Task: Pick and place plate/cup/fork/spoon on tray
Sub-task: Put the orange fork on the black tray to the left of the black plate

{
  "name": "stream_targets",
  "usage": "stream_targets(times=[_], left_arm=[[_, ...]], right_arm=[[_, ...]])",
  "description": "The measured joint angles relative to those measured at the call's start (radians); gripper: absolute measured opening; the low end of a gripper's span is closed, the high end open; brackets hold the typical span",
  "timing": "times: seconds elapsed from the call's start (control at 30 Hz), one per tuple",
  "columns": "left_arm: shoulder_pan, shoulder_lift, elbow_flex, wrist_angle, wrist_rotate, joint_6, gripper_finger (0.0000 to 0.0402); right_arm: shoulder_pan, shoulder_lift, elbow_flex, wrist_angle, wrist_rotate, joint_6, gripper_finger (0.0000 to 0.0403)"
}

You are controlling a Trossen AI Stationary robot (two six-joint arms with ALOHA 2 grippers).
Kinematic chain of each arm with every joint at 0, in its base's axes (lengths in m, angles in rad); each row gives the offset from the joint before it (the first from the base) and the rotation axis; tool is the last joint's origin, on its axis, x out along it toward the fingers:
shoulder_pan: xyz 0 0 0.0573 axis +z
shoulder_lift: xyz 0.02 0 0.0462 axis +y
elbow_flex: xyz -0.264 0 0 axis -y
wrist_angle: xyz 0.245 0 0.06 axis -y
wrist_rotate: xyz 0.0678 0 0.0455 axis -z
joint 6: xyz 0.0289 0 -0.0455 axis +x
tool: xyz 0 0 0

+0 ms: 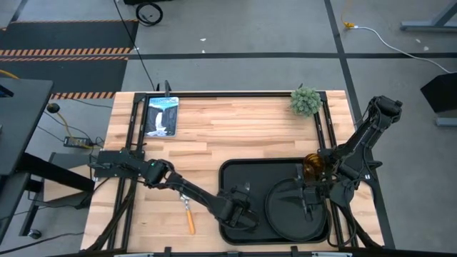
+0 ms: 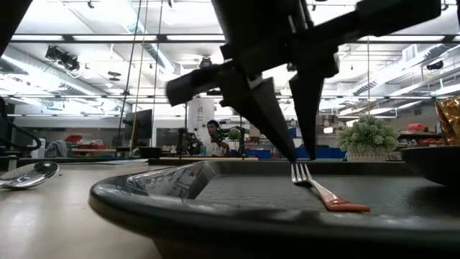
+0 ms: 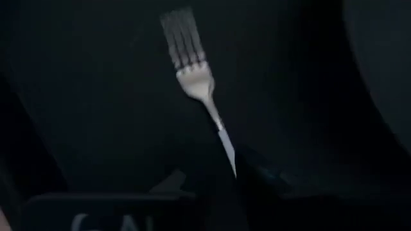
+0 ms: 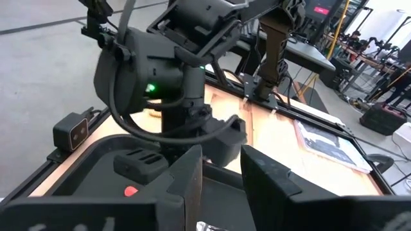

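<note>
Currently left pincer (image 2: 291,155) stands spread, empty, astride fork (image 2: 323,191) on tray (image 2: 144,205) (spoon (image 1: 188,213) remains on worktop); careless lifting could drag fork.

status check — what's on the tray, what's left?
On the tray: plate, cup and fork. The left hand hangs open just above the fork's handle. Left: the spoon, on the table beside the tray. The right hand hovers over the plate.
</note>
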Motion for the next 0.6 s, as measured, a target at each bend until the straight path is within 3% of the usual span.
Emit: stream_targets(times=[0.27,0.6], left_arm=[[0.011,0.012,0.000,0.021,0.015,0.341,0.0062],[0.009,0.012,-0.031,0.015,0.014,0.445,0.0052]], right_arm=[[0.000,0.000,0.000,0.001,-0.005,0.021,0.0114],[0.000,0.000,0.000,0.001,-0.006,0.022,0.0114]])
